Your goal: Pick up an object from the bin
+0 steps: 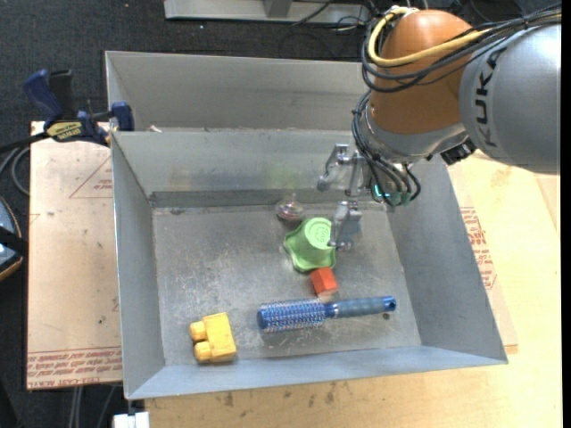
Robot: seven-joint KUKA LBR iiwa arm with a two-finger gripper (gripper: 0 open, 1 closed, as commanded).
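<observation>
- The grey metal bin (134,239) has sloping walls and a scuffed, flat floor, with a handful of small things lying apart on it.
- At the floor's front left corner sits a yellow block (212,339) with two round studs on one side, well apart from everything else.
- Along the front, near the middle, lies a blue hairbrush (312,313). Its bristled head points left and its slim handle runs right, roughly in line with the front wall.
- Further back, close to the rear wall, is a small round thing (289,210), dark with a pinkish top — too small to tell what it is.
- In the middle of the floor lies a green cup (310,243), tipped so that its round mouth faces up and toward the camera.
- Just in front of the cup, touching or nearly touching it, is a small orange block (324,281), which lies between the cup and the brush handle.
- The gripper (344,232) is low in the bin, right against the green cup's right edge. Whether it is released or clenched cannot be told, and nothing is seen held in it.
- The arm (517,87) reaches in from the right, with its orange cover (419,61) and looped cables above the bin's back right corner.
</observation>
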